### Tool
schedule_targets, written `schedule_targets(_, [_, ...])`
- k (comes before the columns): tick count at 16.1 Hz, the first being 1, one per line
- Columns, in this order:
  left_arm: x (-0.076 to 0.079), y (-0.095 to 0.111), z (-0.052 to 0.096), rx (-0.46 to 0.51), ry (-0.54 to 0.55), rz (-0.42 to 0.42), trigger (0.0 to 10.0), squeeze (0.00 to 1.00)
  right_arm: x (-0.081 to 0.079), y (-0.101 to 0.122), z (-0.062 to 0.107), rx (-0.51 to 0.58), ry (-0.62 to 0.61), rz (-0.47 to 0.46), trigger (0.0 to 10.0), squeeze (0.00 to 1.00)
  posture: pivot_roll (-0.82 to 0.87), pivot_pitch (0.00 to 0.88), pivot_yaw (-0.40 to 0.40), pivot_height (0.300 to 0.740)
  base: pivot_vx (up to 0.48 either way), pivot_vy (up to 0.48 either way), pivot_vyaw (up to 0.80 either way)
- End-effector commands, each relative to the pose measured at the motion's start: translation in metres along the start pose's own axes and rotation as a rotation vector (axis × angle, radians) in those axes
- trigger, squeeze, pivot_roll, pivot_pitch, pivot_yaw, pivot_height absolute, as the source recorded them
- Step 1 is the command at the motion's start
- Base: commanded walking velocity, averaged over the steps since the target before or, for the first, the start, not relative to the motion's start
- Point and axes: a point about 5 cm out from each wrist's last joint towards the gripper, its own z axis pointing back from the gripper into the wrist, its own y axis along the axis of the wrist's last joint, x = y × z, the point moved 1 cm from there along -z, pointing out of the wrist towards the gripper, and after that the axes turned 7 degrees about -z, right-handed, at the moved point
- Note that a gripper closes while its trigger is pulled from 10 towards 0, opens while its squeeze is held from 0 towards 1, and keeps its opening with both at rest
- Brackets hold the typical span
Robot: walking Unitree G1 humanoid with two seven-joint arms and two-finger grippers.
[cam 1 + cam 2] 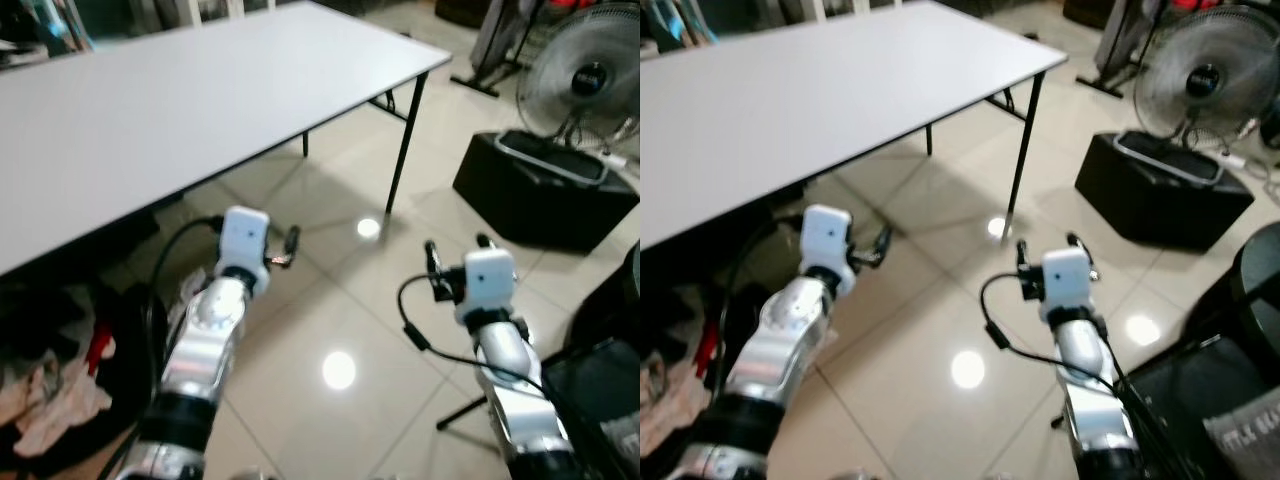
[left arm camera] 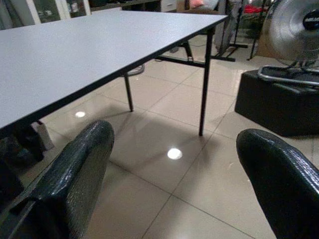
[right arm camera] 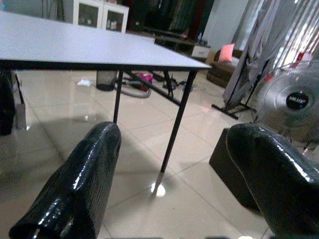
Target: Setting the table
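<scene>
A long grey-white folding table [image 1: 200,90] stands ahead and to my left, its near edge running diagonally past my left arm. My left gripper [image 1: 290,245] is held over the tiled floor at about table-top height, beside that edge, and is open with nothing between its fingers [image 2: 75,174]. My right gripper [image 1: 458,248] hovers over the floor to the right of the table's black corner leg [image 1: 400,150]. It is open too, and its fingers [image 3: 84,179] hold nothing.
A fan [image 1: 585,75] stands on a black box [image 1: 540,190] on the floor at the right. A dark bag with crumpled cloth [image 1: 50,380] lies at the lower left. Black gear [image 1: 600,400] is close by my right arm. Glossy tiles lie between.
</scene>
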Motion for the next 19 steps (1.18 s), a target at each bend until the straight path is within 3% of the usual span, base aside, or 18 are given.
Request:
schedule_targets(1, [0.0,0.001,-0.001,-0.001,-0.005,-0.005,10.0,0.02,0.004,0.001,-0.001,0.004,-0.015,0.007,10.0,0.0,0.03,0.0,-0.012,0.74,0.0,0.0,0.0])
schedule_targets(7, [0.001,0.0,0.002,-0.003,0.0,-0.012,10.0,0.01,0.0,0.004,-0.004,0.017,0.003,-0.017,10.0,0.0,0.04,0.0,-0.017,0.74,0.0,0.0,0.0])
schedule_targets(9, [0.0,-0.007,0.006,-0.031,-0.001,0.066,10.0,0.01,0.004,0.003,-0.002,0.014,-0.02,-0.054,10.0,0.0,0.03,0.0,-0.014,0.74,0.0,0.0,0.0])
schedule_targets(11, [-0.03,-0.047,0.033,-0.167,0.098,0.143,10.0,0.0,0.02,-0.006,0.014,-0.022,-0.099,-0.189,10.0,0.0,0.03,0.0,-0.003,0.74,0.0,0.0,0.0])
schedule_targets(12, [-0.031,-0.056,0.042,-0.2,0.087,0.163,10.0,0.0,0.023,-0.011,0.021,-0.047,-0.105,-0.218,10.0,0.0,0.03,0.0,-0.003,0.74,0.0,0.0,0.0])
schedule_targets(13, [-0.023,-0.06,0.047,-0.212,0.051,0.185,10.0,0.0,0.023,-0.015,0.026,-0.066,-0.102,-0.261,10.0,0.0,0.03,0.0,-0.008,0.74,0.0,0.0,0.0])
schedule_targets(15, [-0.002,-0.058,0.044,-0.213,-0.014,0.183,10.0,0.0,0.016,-0.017,0.027,-0.083,-0.068,-0.264,10.0,0.0,0.02,0.0,-0.01,0.74,0.0,0.0,0.0])
schedule_targets(16, [0.001,-0.054,0.041,-0.196,-0.005,0.204,10.0,0.0,0.013,-0.015,0.027,-0.082,-0.053,-0.26,10.0,0.0,0.02,0.0,-0.012,0.74,0.0,0.0,0.0])
schedule_targets(17, [-0.001,-0.048,0.037,-0.17,-0.002,0.153,10.0,0.0,0.014,-0.015,0.025,-0.088,-0.062,-0.246,10.0,0.0,0.02,0.0,-0.013,0.74,0.0,0.0,0.0])
schedule_targets(19, [-0.004,-0.043,0.033,-0.155,-0.004,0.13,10.0,0.0,0.017,-0.016,0.024,-0.1,-0.075,-0.241,10.0,0.0,0.01,0.0,-0.013,0.74,0.0,0.0,0.0])
